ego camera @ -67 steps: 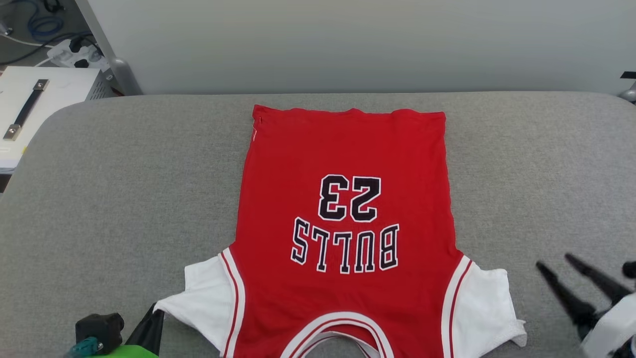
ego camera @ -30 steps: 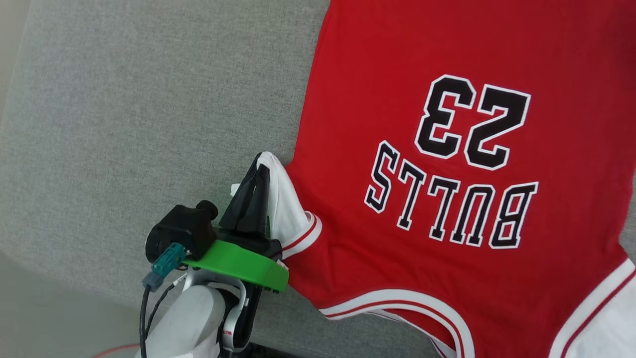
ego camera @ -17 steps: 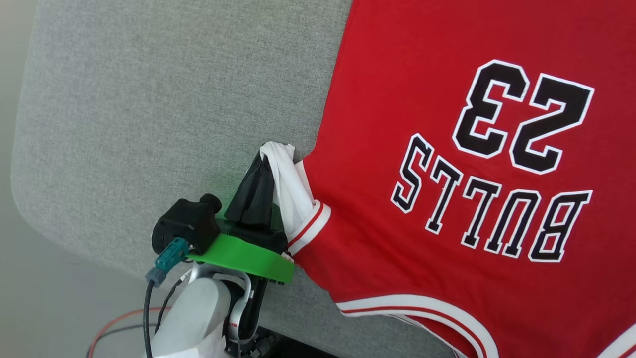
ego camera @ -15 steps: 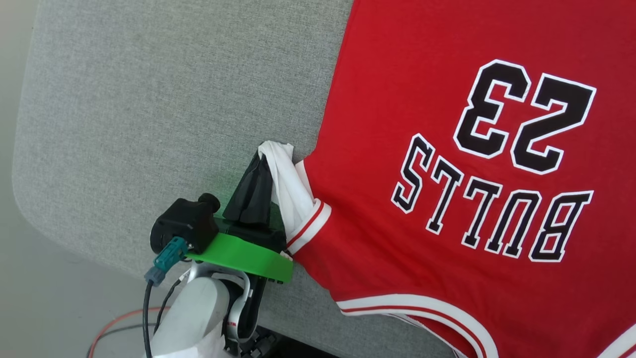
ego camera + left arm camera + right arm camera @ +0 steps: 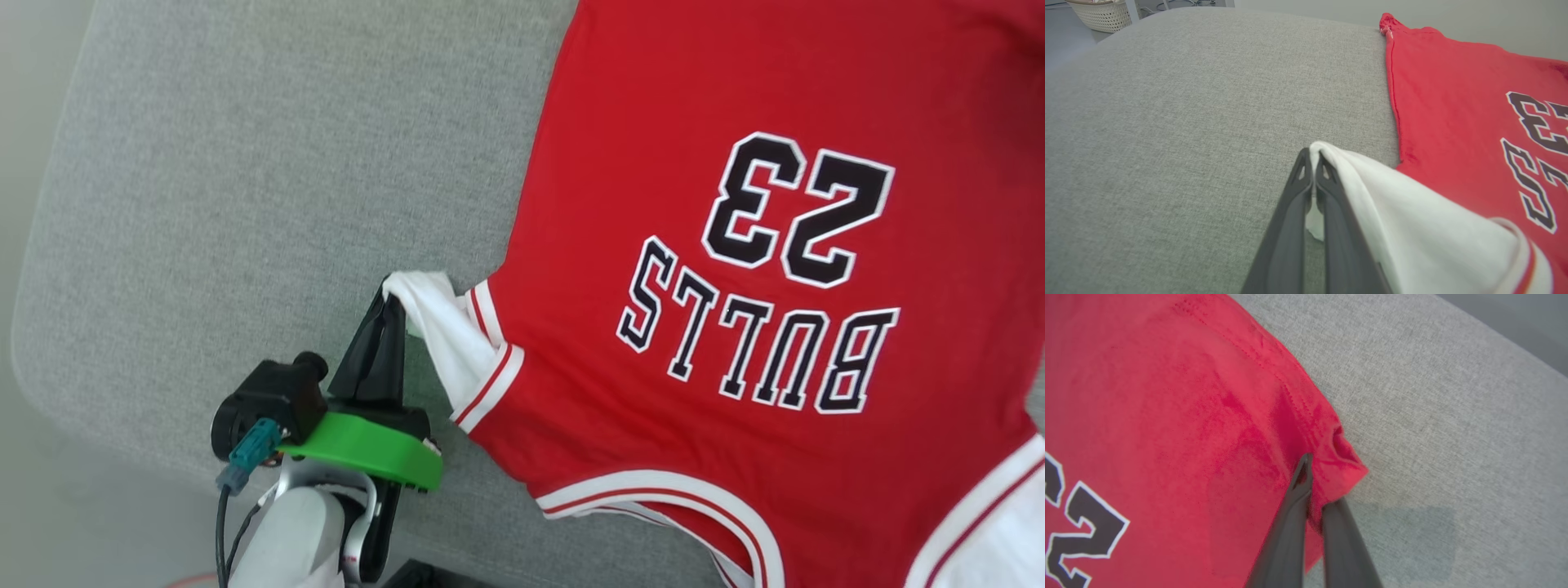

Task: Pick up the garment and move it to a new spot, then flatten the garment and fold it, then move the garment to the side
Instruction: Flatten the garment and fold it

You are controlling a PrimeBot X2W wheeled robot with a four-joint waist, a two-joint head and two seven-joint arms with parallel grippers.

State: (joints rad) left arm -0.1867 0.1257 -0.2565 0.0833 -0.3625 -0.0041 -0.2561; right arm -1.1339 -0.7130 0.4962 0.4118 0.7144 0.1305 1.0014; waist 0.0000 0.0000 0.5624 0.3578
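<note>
The garment [image 5: 735, 269], a red jersey with a black "23" and "BULLS" lettering, lies spread on the grey padded table [image 5: 245, 163]. My left gripper [image 5: 390, 304] is shut on the tip of its white sleeve [image 5: 437, 327], bunching it and lifting it a little. In the left wrist view the two dark fingers [image 5: 1306, 204] pinch the white sleeve [image 5: 1412, 212]. In the right wrist view my right gripper [image 5: 1312, 473] is shut on a red corner of the garment [image 5: 1343, 457] near its hem, and the cloth there is puckered.
The table's rounded left edge [image 5: 33, 269] drops off to the floor close to my left arm [image 5: 286, 531]. A woven basket [image 5: 1102, 14] stands beyond the table's far corner. Bare grey table surface lies to the left of the garment.
The head camera has shifted. My left gripper keeps its hold on the white sleeve, and the sleeve is now drawn out flatter and further from the red body.
</note>
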